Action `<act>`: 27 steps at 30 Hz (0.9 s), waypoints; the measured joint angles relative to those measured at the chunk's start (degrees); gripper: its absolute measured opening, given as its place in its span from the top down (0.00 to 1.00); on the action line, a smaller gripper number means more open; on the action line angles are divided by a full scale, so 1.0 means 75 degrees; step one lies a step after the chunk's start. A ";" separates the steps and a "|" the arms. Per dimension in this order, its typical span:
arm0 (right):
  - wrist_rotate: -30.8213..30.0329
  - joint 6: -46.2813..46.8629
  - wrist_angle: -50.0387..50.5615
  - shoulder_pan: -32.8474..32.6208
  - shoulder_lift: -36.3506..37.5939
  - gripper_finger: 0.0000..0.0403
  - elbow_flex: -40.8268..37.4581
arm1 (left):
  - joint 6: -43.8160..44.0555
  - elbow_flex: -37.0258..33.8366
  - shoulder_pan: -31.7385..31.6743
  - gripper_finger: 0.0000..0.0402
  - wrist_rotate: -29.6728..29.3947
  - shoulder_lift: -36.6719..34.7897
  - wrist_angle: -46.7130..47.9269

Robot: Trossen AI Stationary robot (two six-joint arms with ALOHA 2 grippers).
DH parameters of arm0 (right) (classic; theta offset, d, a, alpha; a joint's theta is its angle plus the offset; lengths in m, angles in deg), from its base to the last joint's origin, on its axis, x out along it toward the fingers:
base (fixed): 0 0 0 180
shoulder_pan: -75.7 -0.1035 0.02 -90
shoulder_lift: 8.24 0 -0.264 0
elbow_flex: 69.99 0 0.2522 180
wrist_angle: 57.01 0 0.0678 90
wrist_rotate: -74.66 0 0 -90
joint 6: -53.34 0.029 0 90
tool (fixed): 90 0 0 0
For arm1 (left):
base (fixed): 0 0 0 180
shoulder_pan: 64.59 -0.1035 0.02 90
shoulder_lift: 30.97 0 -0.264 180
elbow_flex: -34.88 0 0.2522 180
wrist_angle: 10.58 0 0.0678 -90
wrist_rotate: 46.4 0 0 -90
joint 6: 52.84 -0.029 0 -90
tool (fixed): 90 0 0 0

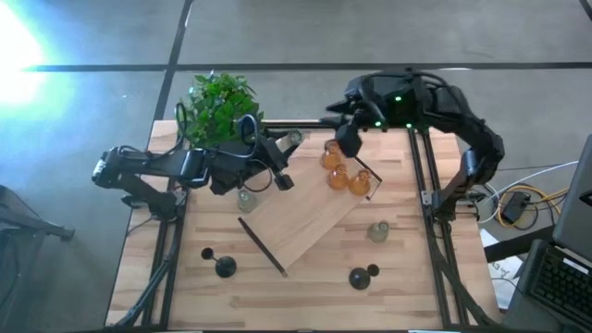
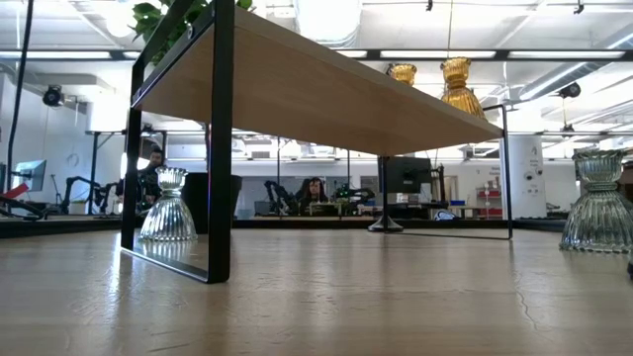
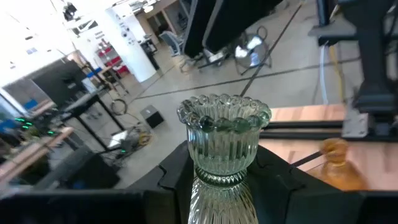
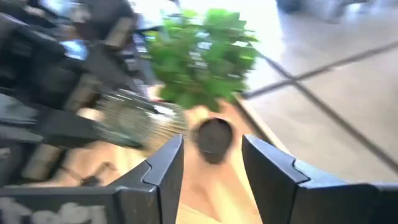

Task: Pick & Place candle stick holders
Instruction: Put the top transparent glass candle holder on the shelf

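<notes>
My left gripper [image 1: 283, 155] is shut on a pale green glass candle stick holder [image 3: 222, 140], held over the far left corner of the raised wooden shelf [image 1: 305, 217]. Three amber holders [image 1: 339, 172] stand on the shelf; the low view shows two of them [image 2: 457, 84]. Two more pale green holders stand on the table, one left of the shelf [image 1: 245, 198] and one to its right [image 1: 377, 231]. Black holders stand near the front edge at the left [image 1: 225, 267] and the right [image 1: 360, 277]. My right gripper [image 1: 349, 139] is open and empty at the far edge. My left gripper pinches the holder between its two fingers [image 3: 177, 177], at the narrow neck and upper bulb [image 3: 219, 182] below the cup. The holder lies along the fingers, its beaded cup rim [image 3: 224, 112] pointing away from the gripper. It is lifted clear of the shelf and the table.
A black pot with a green plant [image 1: 220, 104] stands at the far left corner, close behind my left gripper; the right wrist view shows it too [image 4: 205, 56]. The shelf's black frame legs [image 2: 220, 148] stand on the table. People sit in the room beyond.
</notes>
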 joint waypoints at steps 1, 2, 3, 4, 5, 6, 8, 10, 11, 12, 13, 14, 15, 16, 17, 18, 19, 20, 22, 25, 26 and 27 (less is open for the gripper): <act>-0.0275 0.0029 0.0123 0.0001 0.0082 0.59 0.0000 | 0.0131 -0.0073 0.0000 0.69 0.0112 -0.0088 -0.0005; -0.0534 0.0054 0.0262 0.0000 0.0161 0.58 0.0000 | 0.0268 -0.0181 0.0007 0.69 0.0211 -0.0170 -0.0011; -0.0746 0.0093 0.0421 0.0000 0.0237 0.57 0.0000 | 0.0444 -0.0305 0.0009 0.69 0.0313 -0.0268 -0.0006; -0.0906 0.0127 0.0570 0.0000 0.0310 0.56 0.0000 | 0.0640 -0.0450 0.0009 0.69 0.0423 -0.0363 -0.0008; -0.1045 0.0198 0.0696 0.0000 0.0370 0.55 0.0000 | 0.0822 -0.0620 0.0008 0.69 0.0573 -0.0470 -0.0015; -0.1179 0.0299 0.0816 0.0000 0.0434 0.55 0.0000 | 0.0986 -0.0825 0.0018 0.69 0.0713 -0.0585 -0.0050; -0.1355 0.0370 0.1071 0.0000 0.0538 0.54 0.0000 | 0.1253 -0.1316 0.0052 0.69 0.0994 -0.0852 -0.0392; -0.1391 0.0376 0.1299 0.0009 0.0610 0.53 0.0000 | 0.1490 -0.1891 0.0114 0.69 0.1289 -0.1169 -0.0928; -0.1397 0.0387 0.1399 0.0009 0.0633 0.53 0.0000 | 0.1577 -0.2227 0.0158 0.69 0.1416 -0.1344 -0.1297; -0.1400 0.0388 0.1495 0.0008 0.0645 0.53 0.0000 | 0.1619 -0.2574 0.0199 0.69 0.1562 -0.1523 -0.1698; -0.1411 0.0391 0.1605 0.0006 0.0656 0.53 0.0000 | 0.1639 -0.2945 0.0242 0.69 0.1668 -0.1699 -0.2108; -0.1468 0.0391 0.1713 0.0006 0.0666 0.54 0.0000 | 0.1667 -0.3325 0.0287 0.69 0.1746 -0.1875 -0.2502; -0.1600 0.0391 0.1788 0.0006 0.0666 0.54 0.0000 | 0.1686 -0.3704 0.0327 0.69 0.1827 -0.2050 -0.2928; -0.1758 0.0396 0.1854 0.0006 0.0667 0.54 0.0000 | 0.1711 -0.4067 0.0372 0.69 0.1889 -0.2227 -0.3291; -0.1928 0.0449 0.1947 0.0006 0.0674 0.55 0.0000 | 0.1729 -0.4400 0.0413 0.69 0.1900 -0.2409 -0.3595; -0.2129 0.0541 0.2048 0.0008 0.0680 0.55 0.0000 | 0.1754 -0.4713 0.0456 0.69 0.1901 -0.2598 -0.3855; -0.2333 0.0641 0.2121 0.0009 0.0685 0.55 0.0000 | 0.1778 -0.4956 0.0486 0.69 0.1901 -0.2771 -0.4010; -0.2523 0.0745 0.2209 0.0009 0.0703 0.56 0.0000 | 0.1819 -0.5200 0.0518 0.69 0.1900 -0.2952 -0.4146; -0.2810 0.0917 0.2432 0.0009 0.0736 0.56 0.0000 | 0.1848 -0.5578 0.0563 0.70 0.1950 -0.3235 -0.4206; -0.3026 0.0994 0.2788 0.0017 0.0831 0.57 0.0000 | 0.1904 -0.5980 0.0577 0.70 0.2244 -0.3529 -0.4220; -0.3057 0.1020 0.2865 0.0036 0.0880 0.57 -0.0021 | 0.1904 -0.6066 0.0582 0.70 0.2345 -0.3601 -0.4222; -0.3095 0.1094 0.2948 0.0056 0.0928 0.58 -0.0037 | 0.1884 -0.6133 0.0583 0.70 0.2448 -0.3657 -0.4244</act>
